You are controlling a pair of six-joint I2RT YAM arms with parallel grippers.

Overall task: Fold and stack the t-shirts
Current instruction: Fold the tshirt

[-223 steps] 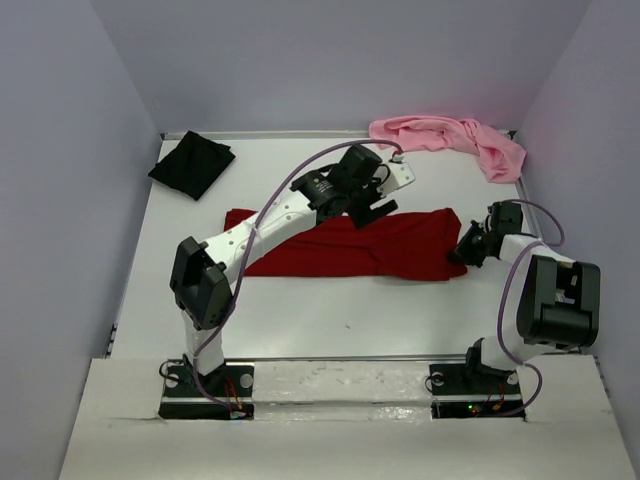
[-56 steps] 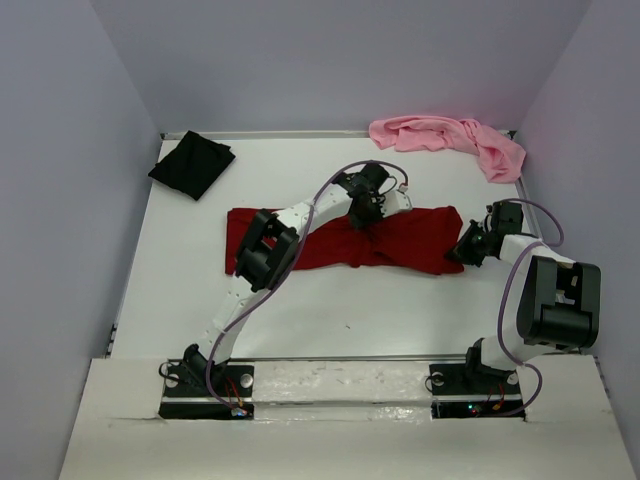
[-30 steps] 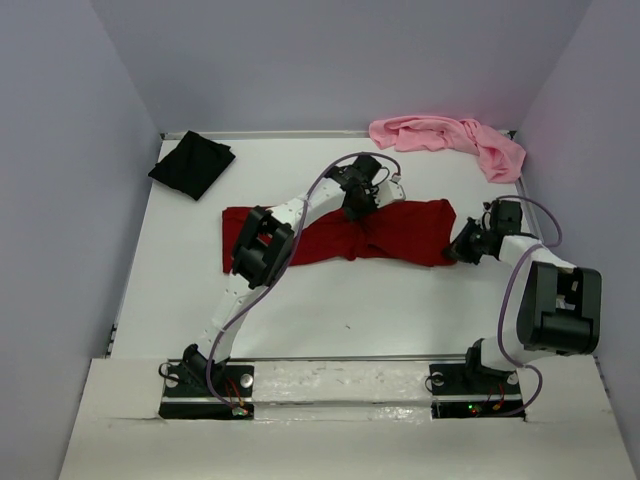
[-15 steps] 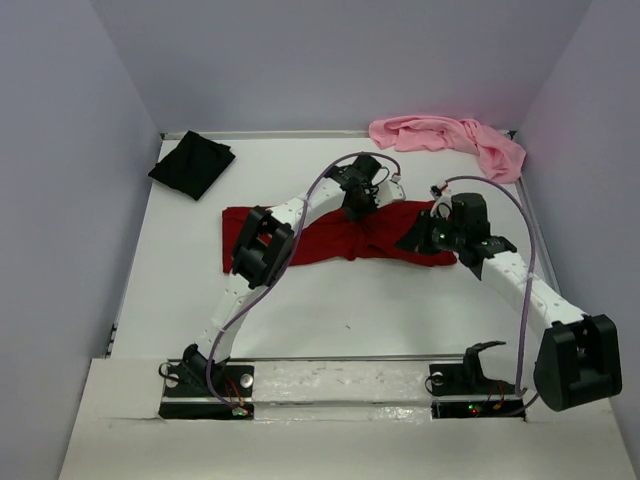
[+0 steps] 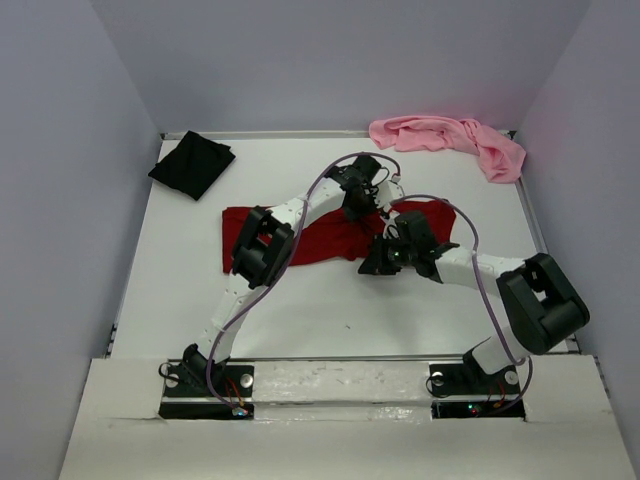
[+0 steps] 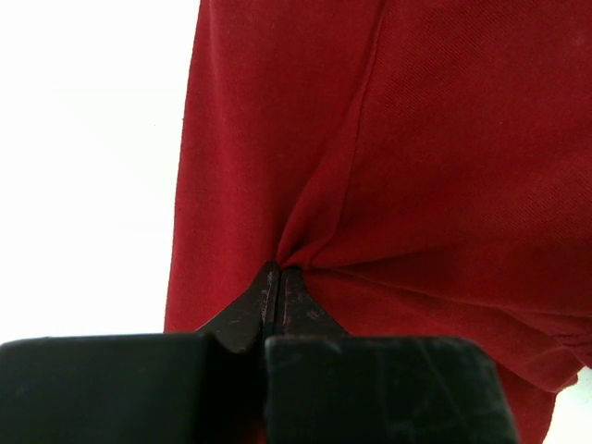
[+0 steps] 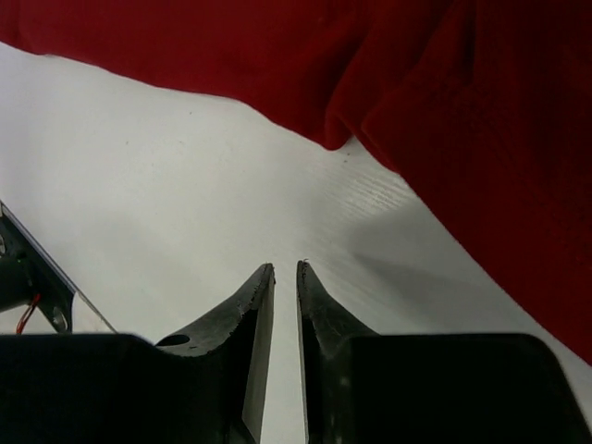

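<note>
The dark red t-shirt [image 5: 315,245] lies as a long band across the middle of the table. My left gripper [image 5: 362,205] is shut on a pinch of its cloth near the far edge; the wrist view shows the fabric [image 6: 425,166] puckering into the closed tips [image 6: 279,270]. My right gripper [image 5: 372,265] hovers low at the shirt's near edge. Its jaws [image 7: 286,268] stand a narrow gap apart over bare table, nothing between them, with the red hem [image 7: 481,139] just beyond. The black t-shirt [image 5: 192,165] lies folded at the back left. The light pink t-shirt [image 5: 450,138] is crumpled at the back right.
The white table [image 5: 330,310] is walled by grey panels on three sides. Both arm bases sit on the near ledge [image 5: 340,385]. The left arm's purple cable arcs over the red shirt's left half.
My right arm left the red shirt's right end and swung left to its near edge, its jaws parting slightly. The left gripper came down and shut on the cloth.
</note>
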